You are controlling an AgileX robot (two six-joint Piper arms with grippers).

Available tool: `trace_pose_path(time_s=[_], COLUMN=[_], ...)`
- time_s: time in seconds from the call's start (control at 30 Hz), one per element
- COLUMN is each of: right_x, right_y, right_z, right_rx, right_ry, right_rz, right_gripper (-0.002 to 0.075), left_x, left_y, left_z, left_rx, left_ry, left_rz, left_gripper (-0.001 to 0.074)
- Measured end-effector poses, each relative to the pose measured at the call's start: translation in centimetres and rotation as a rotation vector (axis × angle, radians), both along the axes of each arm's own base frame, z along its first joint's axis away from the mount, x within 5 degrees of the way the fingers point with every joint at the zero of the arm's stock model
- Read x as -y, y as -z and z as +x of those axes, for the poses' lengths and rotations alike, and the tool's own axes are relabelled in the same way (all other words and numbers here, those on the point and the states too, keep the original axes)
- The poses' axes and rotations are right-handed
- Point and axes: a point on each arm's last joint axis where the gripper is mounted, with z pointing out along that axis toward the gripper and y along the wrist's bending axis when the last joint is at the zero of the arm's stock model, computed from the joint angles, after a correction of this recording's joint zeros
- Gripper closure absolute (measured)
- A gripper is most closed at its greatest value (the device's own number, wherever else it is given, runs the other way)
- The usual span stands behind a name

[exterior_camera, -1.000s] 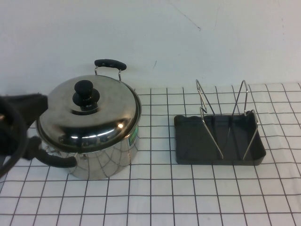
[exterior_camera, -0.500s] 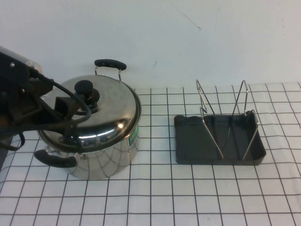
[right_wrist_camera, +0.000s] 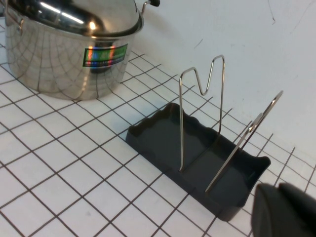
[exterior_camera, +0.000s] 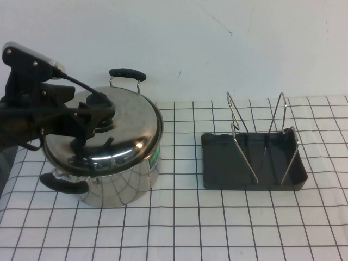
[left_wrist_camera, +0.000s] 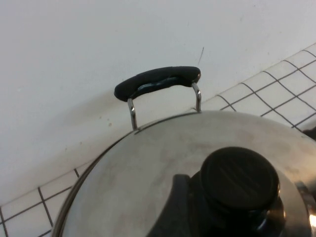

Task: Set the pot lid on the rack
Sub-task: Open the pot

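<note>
From the high view, the left gripper [exterior_camera: 92, 117] hangs over the pot lid [exterior_camera: 117, 128], fingers wide around its knob [exterior_camera: 99, 98]; the rack [exterior_camera: 253, 155] stands well apart on the tabletop [exterior_camera: 179, 228]. The left wrist view shows the knob [left_wrist_camera: 239, 178] off-centre, so closing may slip. In the right wrist view, the right gripper [right_wrist_camera: 284, 212], shut, hovers near the rack [right_wrist_camera: 197, 163].

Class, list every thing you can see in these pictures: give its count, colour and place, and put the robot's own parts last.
pot lid: one, shiny steel with black knob, on the pot.
pot: one, steel with black side handles, table's left.
rack: one, silver wire loops on dark grey tray, table's right, nothing in it.
table: one, white with black grid.
left gripper: one, black, open at the lid's knob.
right gripper: one, black, shut, beside the rack.
</note>
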Motion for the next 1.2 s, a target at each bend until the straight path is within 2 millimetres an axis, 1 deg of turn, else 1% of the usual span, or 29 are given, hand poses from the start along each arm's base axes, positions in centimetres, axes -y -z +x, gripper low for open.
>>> trace_pose_path(time_s=[0.3,0.5,0.57,0.6,0.67,0.77,0.8,1.03,1.1,1.2], right_x=[0.0,0.0,0.0,0.0,0.0,0.1,0.1,0.1,0.1,0.1], right_y=[0.0,0.0,0.0,0.0,0.1,0.3,0.3,0.3,0.3,0.2], right_z=[0.0,0.0,0.0,0.0,0.0,0.1,0.1,0.1,0.1,0.2], right_rx=[0.001,0.008,0.009,0.009,0.008,0.007,0.007,0.008,0.01,0.018], right_ry=[-0.001,-0.005,-0.006,-0.006,-0.003,0.001,0.001,0.002,0.004,0.013], right_rz=[-0.002,-0.014,-0.017,-0.017,-0.017,-0.018,-0.018,-0.019,-0.018,-0.017], right_gripper=[0.0729,0.0729,0.0729,0.0729,0.0729,0.0729,0.0729,0.0729,0.0729,0.0729], left_x=[0.4,0.7,0.7,0.7,0.7,0.7,0.7,1.2,1.2,1.3], left_y=[0.8,1.6,1.9,2.1,2.3,2.3,2.3,2.0,1.5,-0.1], left_z=[2.5,3.1,3.2,3.3,3.3,3.4,3.4,3.1,2.9,2.7], left_rx=[-0.053,-0.061,-0.065,-0.064,-0.063,-0.059,-0.057,-0.026,-0.008,0.046], left_ry=[-0.008,0.019,0.025,0.029,0.036,0.04,0.041,0.111,0.123,0.139], left_rz=[-0.062,-0.042,-0.027,-0.019,-0.009,-0.005,-0.007,-0.001,0.008,0.011], left_gripper=[0.0136,0.0141,0.0166,0.0191,0.0255,0.0389,0.04,0.04,0.04,0.04])
